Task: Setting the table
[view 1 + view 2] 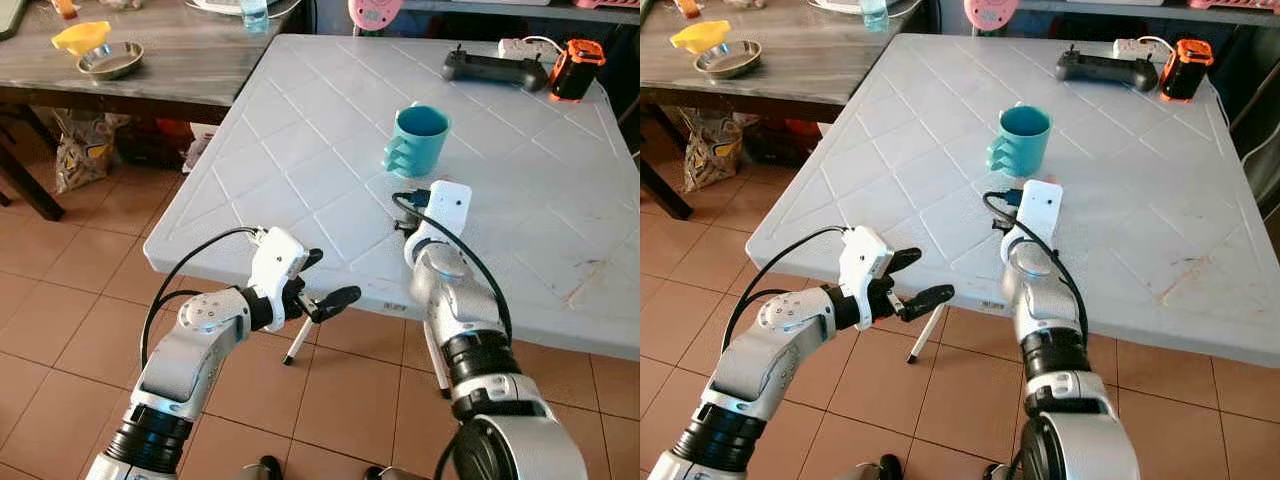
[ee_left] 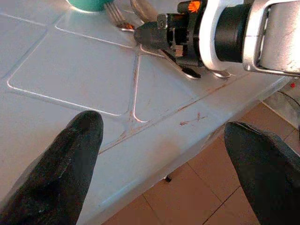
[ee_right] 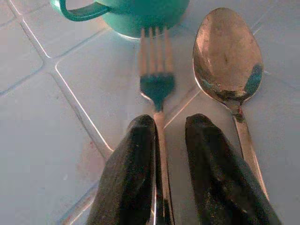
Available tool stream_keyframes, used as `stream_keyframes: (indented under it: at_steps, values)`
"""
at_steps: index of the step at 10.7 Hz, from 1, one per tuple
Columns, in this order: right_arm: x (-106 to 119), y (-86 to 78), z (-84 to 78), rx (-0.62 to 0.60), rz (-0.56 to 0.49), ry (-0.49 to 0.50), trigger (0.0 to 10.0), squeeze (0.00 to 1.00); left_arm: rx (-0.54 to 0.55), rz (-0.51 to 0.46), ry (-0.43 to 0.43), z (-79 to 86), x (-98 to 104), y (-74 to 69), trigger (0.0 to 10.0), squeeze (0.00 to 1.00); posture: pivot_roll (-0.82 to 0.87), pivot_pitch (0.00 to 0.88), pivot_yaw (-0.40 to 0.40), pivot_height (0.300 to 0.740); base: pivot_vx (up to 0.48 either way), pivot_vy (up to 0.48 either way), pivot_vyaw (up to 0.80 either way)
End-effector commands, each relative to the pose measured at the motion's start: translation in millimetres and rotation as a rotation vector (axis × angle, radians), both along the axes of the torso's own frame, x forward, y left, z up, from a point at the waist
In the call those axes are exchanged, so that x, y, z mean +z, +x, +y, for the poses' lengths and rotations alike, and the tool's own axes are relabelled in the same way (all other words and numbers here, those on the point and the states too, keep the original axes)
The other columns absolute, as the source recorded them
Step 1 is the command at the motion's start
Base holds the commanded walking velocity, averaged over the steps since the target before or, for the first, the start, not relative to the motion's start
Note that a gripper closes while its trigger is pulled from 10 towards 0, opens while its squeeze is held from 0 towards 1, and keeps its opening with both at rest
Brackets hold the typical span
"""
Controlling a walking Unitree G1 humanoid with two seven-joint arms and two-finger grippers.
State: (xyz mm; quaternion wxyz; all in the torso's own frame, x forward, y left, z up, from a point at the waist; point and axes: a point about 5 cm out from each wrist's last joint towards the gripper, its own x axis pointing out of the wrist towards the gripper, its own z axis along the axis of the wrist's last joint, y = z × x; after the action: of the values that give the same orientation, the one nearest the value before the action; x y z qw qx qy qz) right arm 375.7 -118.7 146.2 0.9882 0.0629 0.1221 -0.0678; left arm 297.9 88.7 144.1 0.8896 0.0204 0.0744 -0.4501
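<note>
Fork (image 3: 157, 84) handle sits loose between right pincer's open fingers; left pincer (image 2: 164, 140) gapes wide.

silver arms (image 1: 205, 335), black cables, black fingers (image 2: 70, 164)

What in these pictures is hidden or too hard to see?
- Spoon handle end: cut off by the right wrist picture's edge.
- Fork and spoon in the eye views: hidden behind the right wrist.
- Teal mug contents: inside not visible.
</note>
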Motion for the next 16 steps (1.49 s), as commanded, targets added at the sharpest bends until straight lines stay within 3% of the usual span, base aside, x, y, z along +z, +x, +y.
stream_keyframes:
  at_steps: [1,8,12,16]
  values:
    - [-41,-15.2,7.7,0.028,0.194,0.008,0.0,0.00,-0.001,0.000,0.018,0.2,-1,-1.7,10.0,0.00,0.01,0.189,0.058,0.740,0.000,0.000,0.00]
    - [-43,-24.1,11.5,0.049,0.195,0.079,0.0,0.00,0.014,0.008,0.061,0.4,-6,-0.2,10.0,0.00,0.00,0.192,0.066,0.740,0.000,0.000,0.00]
    - [-20,-25.7,19.9,0.109,0.058,-0.006,0.0,0.00,0.040,-0.003,0.055,0.2,-5,4.4,10.0,0.00,0.00,0.180,0.066,0.740,0.000,0.000,0.00]
    - [4,-43.9,14.0,0.135,-0.131,-0.119,0.0,0.00,0.062,-0.020,0.034,-4.1,-4,8.6,10.0,0.00,-0.02,0.164,0.065,0.740,0.000,0.000,0.00]
